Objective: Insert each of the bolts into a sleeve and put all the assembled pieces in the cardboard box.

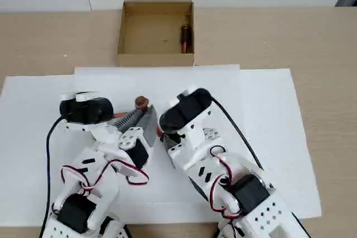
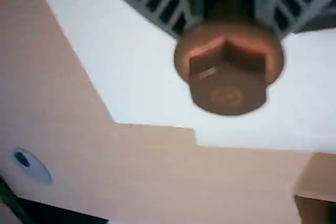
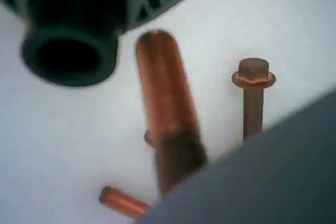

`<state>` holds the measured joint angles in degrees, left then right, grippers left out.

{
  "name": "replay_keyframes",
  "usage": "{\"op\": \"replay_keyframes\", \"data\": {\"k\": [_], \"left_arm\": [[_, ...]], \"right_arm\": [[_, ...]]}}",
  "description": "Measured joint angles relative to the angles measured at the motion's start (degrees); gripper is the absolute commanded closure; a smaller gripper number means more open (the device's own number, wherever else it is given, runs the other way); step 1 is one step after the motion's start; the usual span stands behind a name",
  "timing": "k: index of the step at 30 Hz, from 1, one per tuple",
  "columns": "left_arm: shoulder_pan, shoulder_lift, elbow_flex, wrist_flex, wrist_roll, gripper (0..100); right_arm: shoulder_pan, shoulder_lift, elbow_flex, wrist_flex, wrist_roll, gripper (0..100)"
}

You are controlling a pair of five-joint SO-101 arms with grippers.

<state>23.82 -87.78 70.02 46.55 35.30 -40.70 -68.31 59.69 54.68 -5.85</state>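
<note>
One assembled piece [image 1: 185, 38] in cardboard box [image 1: 155, 59]

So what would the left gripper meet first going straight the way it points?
Probably the near wall of the cardboard box: the left gripper, holding a bolt head-first, points over the white paper toward it. If angled downward, the paper comes first.

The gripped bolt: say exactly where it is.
High view: the bolt sits in the left claw over the white paper at mid-table. Its head points toward the cardboard box, just left of the right arm.
</note>
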Motion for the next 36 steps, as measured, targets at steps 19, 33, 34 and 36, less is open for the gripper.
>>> {"op": "replay_keyframes", "data": {"k": [19, 33, 34, 36], "left_arm": [[0.44, -0.18, 0.0, -4.92, 0.53, 99], [0.79, -0.18, 0.0, -4.92, 0.53, 99], [0.79, -0.18, 0.0, -4.92, 0.53, 99], [0.79, -0.18, 0.0, -4.22, 0.53, 99]], "right_arm": [[-0.09, -18.73, 12.84, -0.53, 10.11, 99.6], [-3.16, -20.4, 12.84, -0.53, 10.2, 99.6], [-3.16, -20.4, 12.84, -0.53, 10.2, 99.6], [-3.16, -20.4, 12.84, -0.53, 10.2, 99.6]]}}
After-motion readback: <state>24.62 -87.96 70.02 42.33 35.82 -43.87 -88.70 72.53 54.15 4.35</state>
